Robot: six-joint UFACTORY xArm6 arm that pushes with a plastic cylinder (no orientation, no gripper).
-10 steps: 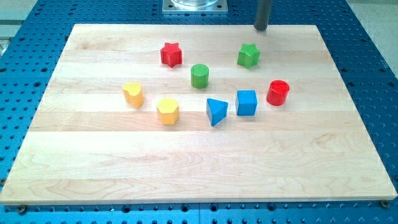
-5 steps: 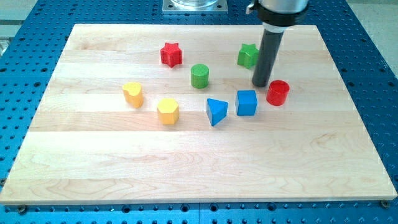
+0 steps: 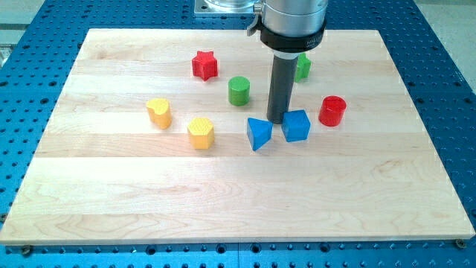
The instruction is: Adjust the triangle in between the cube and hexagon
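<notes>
The blue triangle (image 3: 258, 133) lies near the board's middle. The blue cube (image 3: 296, 125) is just to its right, turned a little. The yellow hexagon (image 3: 200, 132) is to the triangle's left. My tip (image 3: 276, 120) stands just above the gap between the triangle and the cube, touching or nearly touching the cube's upper left corner. The rod rises toward the view's top and partly hides the green star (image 3: 302, 67).
A red cylinder (image 3: 332, 110) is right of the cube. A green cylinder (image 3: 239, 91) is above and left of the triangle. A red star (image 3: 204, 65) is at the upper left. A yellow block (image 3: 158, 112) is left of the hexagon.
My tip moved from the board's top edge down and left to the cube's upper left corner. The cube has turned and shifted slightly. The triangle has not visibly moved.
</notes>
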